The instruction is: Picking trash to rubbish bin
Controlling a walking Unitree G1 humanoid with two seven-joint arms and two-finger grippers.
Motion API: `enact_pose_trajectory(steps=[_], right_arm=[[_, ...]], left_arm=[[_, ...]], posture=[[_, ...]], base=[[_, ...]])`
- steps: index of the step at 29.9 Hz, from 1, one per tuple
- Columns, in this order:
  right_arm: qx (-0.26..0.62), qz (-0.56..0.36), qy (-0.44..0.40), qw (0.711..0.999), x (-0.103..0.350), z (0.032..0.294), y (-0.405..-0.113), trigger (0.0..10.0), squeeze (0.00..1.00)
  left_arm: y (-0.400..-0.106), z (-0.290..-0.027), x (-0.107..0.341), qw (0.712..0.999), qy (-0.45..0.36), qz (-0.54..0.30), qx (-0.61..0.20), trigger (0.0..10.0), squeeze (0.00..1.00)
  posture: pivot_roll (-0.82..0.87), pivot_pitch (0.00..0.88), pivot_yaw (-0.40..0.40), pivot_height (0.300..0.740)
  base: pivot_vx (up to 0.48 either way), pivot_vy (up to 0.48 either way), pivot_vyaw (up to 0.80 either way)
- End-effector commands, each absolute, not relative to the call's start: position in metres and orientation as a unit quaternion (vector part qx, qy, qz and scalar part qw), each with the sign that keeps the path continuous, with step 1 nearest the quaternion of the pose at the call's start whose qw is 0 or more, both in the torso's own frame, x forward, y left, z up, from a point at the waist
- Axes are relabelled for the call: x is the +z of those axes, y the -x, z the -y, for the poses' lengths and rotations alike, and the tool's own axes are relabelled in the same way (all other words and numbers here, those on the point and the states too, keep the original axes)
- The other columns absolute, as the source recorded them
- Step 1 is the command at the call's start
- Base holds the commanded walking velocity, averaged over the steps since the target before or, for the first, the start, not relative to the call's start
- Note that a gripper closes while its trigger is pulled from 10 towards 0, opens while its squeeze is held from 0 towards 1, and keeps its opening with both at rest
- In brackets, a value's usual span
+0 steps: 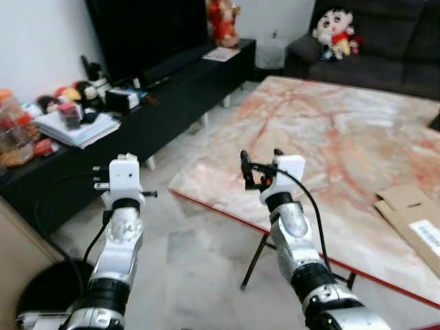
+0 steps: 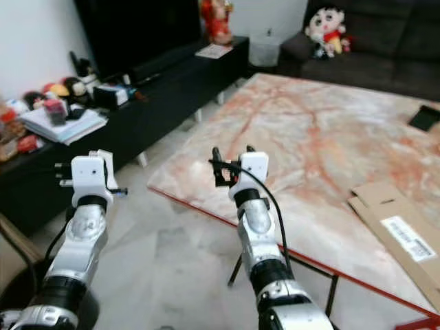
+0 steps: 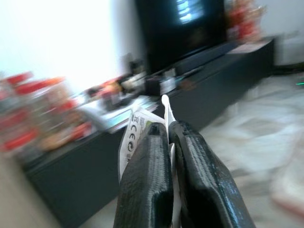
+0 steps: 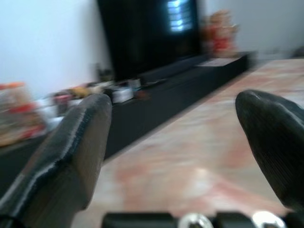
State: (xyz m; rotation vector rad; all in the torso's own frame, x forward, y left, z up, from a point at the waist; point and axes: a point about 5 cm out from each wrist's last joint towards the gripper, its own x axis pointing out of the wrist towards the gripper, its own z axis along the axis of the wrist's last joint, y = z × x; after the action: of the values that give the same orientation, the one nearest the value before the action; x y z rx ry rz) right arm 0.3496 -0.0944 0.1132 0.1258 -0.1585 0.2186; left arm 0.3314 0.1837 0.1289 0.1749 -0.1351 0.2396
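Both wrist views are soft with blur, leaving the clutter on the long black TV console (image 1: 172, 96) as smears of red and white, while the robot's own forearms run out of the bottom of the head views. In the left wrist view a thin white wrapper (image 3: 137, 130), printed with small marks, is pinched between the two black fingers (image 3: 147, 185) of the left gripper (image 3: 169, 137), which are pressed flat together with only the wrapper's upper edge and one side showing past their tips; how far it runs down between them is hidden. In the head views that gripper's fingers lie behind its white wrist block (image 1: 124, 175), raised over the pale tiled floor (image 1: 199, 254) beside the console. The right gripper (image 1: 260, 167) hangs over the near corner of the pink marble table (image 1: 357, 144), fingers spread wide and holding nothing. A flattened cardboard box (image 1: 412, 220) lies at the table's right edge, cut off by the frame, well apart from both grippers.
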Motion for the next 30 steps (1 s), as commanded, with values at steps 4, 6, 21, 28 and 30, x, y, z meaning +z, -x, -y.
enact_pose_trajectory(steps=[4, 6, 21, 28, 30], right_arm=[[0.12, 0.08, -0.059, 0.988, 0.1134, 0.0896, -0.3487, 10.0, 0.0], [0.121, 0.08, -0.059, 0.988, 0.1134, 0.0894, -0.3486, 10.0, 0.0], [0.132, 0.077, -0.059, 0.986, 0.1121, 0.0876, -0.3473, 10.0, 0.0], [0.141, 0.075, -0.056, 0.986, 0.1124, 0.0873, -0.3478, 10.0, 0.0], [0.142, 0.074, -0.055, 0.986, 0.1125, 0.0871, -0.3479, 10.0, 0.0]], left_arm=[[-0.3309, -0.1882, 0.1323, 0.985, -0.09, 0.074, 0.128, 10.0, 0.0], [-0.3303, -0.189, 0.1316, 0.985, -0.089, 0.073, 0.13, 10.0, 0.0], [-0.3277, -0.1891, 0.1279, 0.986, -0.078, 0.064, 0.131, 10.0, 0.0], [-0.3278, -0.1882, 0.1269, 0.988, -0.067, 0.063, 0.127, 10.0, 0.0], [-0.328, -0.1882, 0.127, 0.988, -0.067, 0.063, 0.126, 10.0, 0.0]], posture=[[0.05, 0.0, 0.073, 0.74], [0.05, 0.0, 0.072, 0.74], [0.06, 0.0, 0.051, 0.74], [0.06, 0.0, 0.036, 0.74], [0.06, 0.0, 0.036, 0.74]], base=[[0.0, 0.0, 0.8], [0.0, 0.0, 0.8], [0.0, 0.0, 0.8], [0.0, 0.0, 0.8], [0.0, 0.0, 0.8]])
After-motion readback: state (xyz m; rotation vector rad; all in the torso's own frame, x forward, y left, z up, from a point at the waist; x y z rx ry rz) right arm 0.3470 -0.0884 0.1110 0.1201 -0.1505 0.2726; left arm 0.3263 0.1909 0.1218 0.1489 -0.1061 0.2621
